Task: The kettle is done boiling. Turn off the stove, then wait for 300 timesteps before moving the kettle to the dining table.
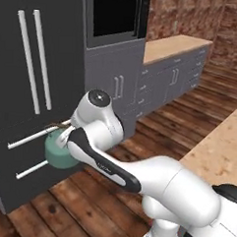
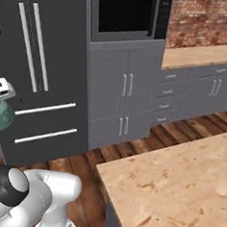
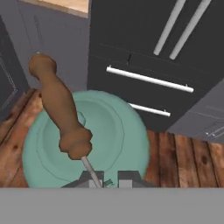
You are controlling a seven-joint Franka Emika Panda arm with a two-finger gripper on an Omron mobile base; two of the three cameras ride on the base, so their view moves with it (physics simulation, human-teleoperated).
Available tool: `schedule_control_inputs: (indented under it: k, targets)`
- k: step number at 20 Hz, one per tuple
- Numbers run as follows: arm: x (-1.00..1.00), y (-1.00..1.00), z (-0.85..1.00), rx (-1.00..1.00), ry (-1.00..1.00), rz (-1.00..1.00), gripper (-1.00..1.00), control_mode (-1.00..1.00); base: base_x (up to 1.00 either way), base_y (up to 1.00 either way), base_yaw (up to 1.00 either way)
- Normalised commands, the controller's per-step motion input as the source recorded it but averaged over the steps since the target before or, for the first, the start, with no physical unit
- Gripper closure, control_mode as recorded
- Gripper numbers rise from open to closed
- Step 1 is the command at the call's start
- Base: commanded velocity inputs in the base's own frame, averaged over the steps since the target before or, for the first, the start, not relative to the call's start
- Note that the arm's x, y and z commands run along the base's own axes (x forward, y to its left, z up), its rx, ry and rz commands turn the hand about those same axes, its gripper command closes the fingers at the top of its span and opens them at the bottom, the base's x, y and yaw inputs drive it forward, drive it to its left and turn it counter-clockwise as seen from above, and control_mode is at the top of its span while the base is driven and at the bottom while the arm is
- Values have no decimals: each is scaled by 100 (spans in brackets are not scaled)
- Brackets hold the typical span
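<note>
bare light-wood dining table

Lighting: even, diffuse, moderately bright; no evident source direction. Shadows: faint, soft. Glare: pale sheen on arm shells and fridge bar handles. Quality: rendered, low resolution, slightly soft throughout; no visible edge distortion.
</note>
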Motion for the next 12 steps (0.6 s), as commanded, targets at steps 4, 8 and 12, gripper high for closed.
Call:
schedule_control_inputs:
  k: [4,8,12]
  targets:
    - [0,0,0,0,0,0,100,100,0,-6,-57]
    - [0,0,0,0,0,0,100,100,0,-22,-57]
    - [0,0,0,0,0,0,100,100,0,-23,-57]
